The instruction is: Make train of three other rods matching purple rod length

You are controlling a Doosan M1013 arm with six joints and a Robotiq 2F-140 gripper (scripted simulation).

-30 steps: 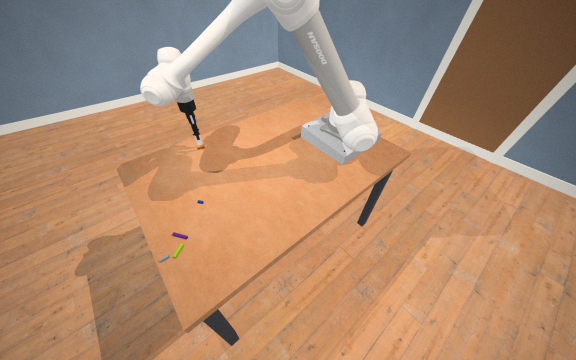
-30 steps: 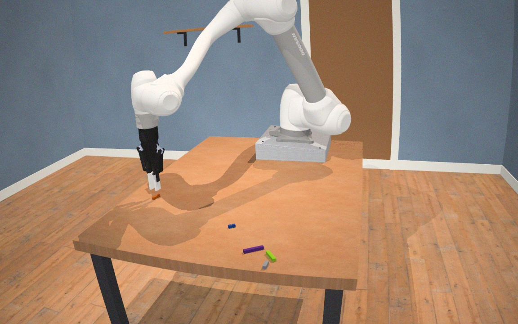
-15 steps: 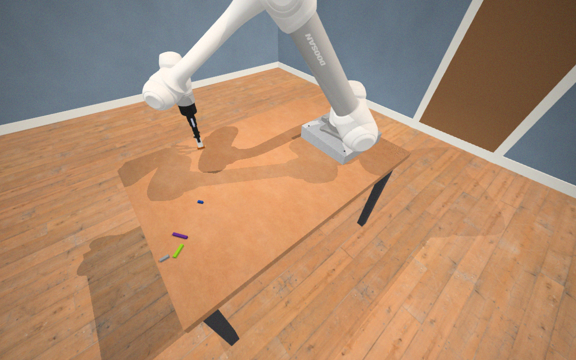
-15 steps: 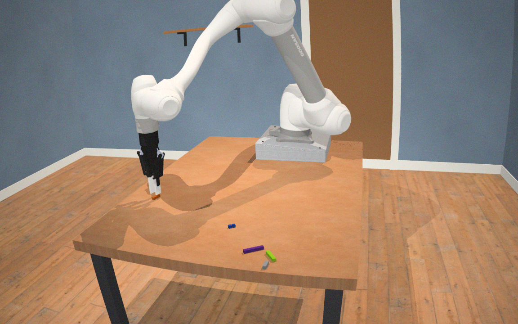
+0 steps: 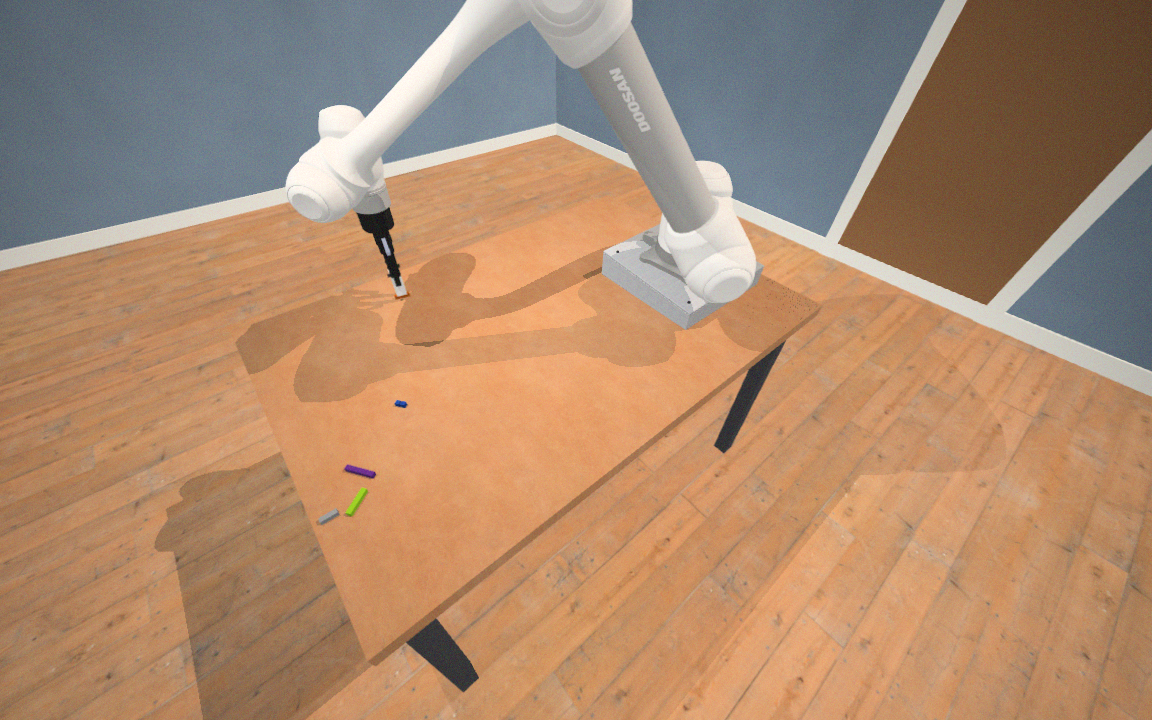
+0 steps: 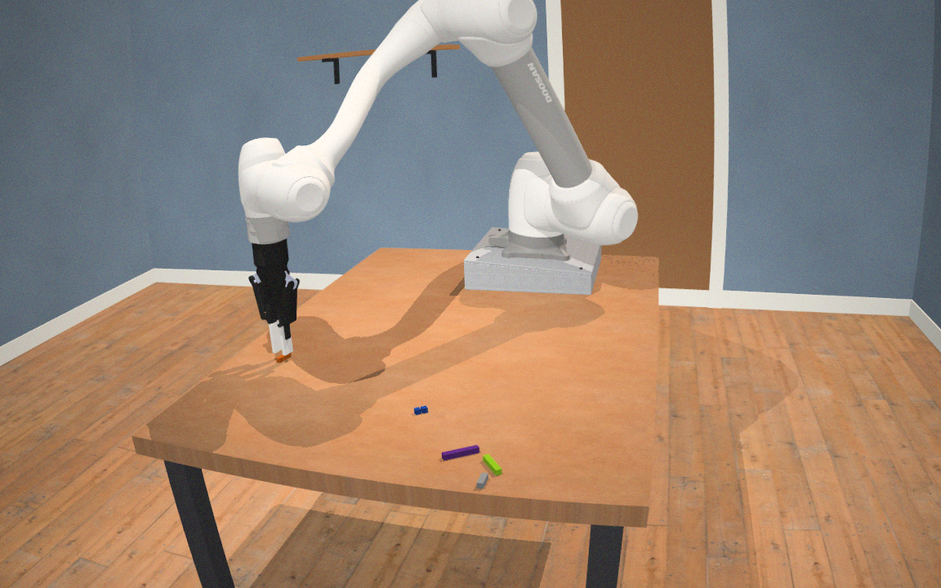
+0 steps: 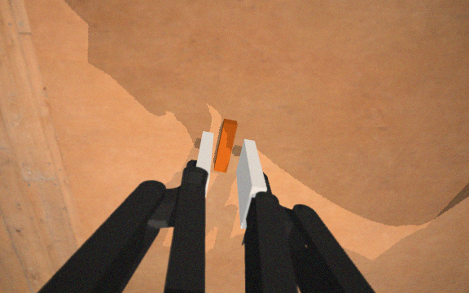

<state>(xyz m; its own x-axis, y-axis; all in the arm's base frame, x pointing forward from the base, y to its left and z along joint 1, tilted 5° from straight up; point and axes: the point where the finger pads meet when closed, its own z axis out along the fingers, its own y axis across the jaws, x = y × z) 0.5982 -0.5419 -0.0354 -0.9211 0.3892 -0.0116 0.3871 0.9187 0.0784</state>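
Note:
An orange rod (image 7: 225, 145) lies flat on the table near its far left edge. My gripper (image 7: 225, 152) stands low over it with one fingertip on each side. The fingers are narrowly open and there is a small gap on both sides of the rod. In the exterior view the gripper (image 6: 280, 350) reaches down to the orange rod (image 6: 282, 357). In the top view the gripper (image 5: 399, 288) hides the rod. The purple rod (image 5: 360, 471) (image 6: 460, 452), a lime rod (image 5: 355, 501) (image 6: 491, 464) and a grey rod (image 5: 328, 516) (image 6: 482, 479) lie near the front edge. What looks like two small blue rods (image 5: 400, 403) (image 6: 421, 410) lie side by side mid-table.
The arm's grey base (image 5: 678, 277) (image 6: 532, 266) sits at the far end of the table. The table's left edge is close to the gripper, with the wooden floor beyond it. The arm casts broad shadows across the table.

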